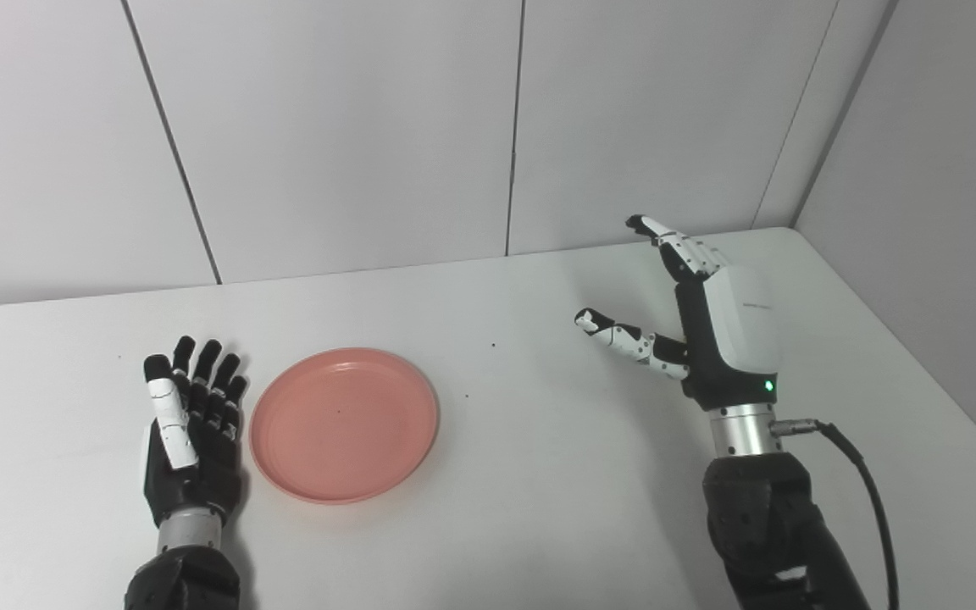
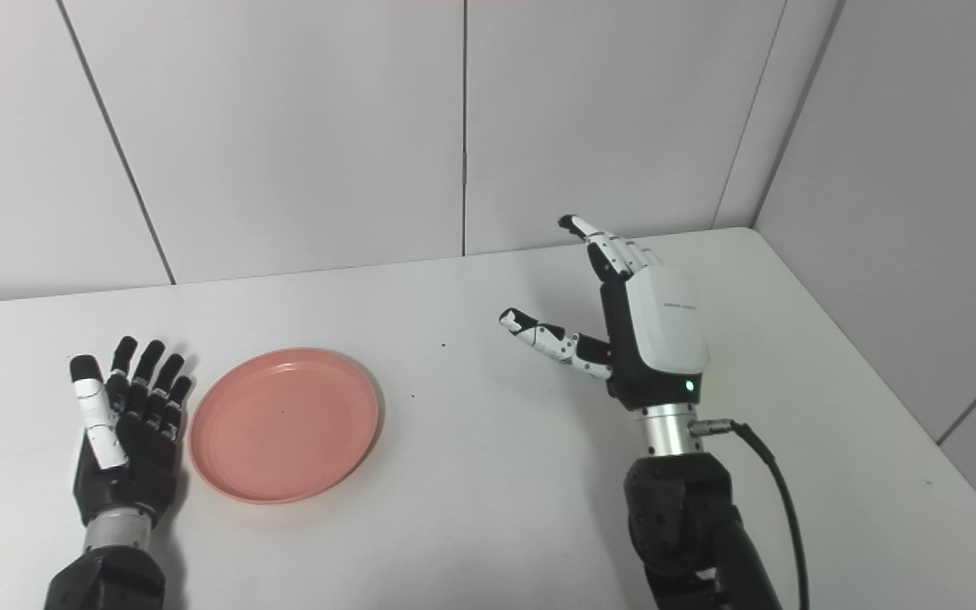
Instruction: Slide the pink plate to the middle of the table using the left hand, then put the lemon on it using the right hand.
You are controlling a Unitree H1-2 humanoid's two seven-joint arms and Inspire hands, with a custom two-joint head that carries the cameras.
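The pink plate (image 1: 344,424) lies flat on the white table (image 1: 539,474), left of centre. My left hand (image 1: 191,424) is held open above the table, just left of the plate's rim, fingers pointing away, close to the rim but I cannot tell if it touches. My right hand (image 1: 700,322) is open and raised above the table's right part, thumb (image 1: 623,336) spread toward the left, holding nothing. No lemon is in view in either eye view.
A grey panelled wall (image 1: 496,127) runs behind the table and along its right side. The table's right edge (image 1: 903,339) slants past my right hand. A black cable (image 1: 869,491) hangs from my right wrist.
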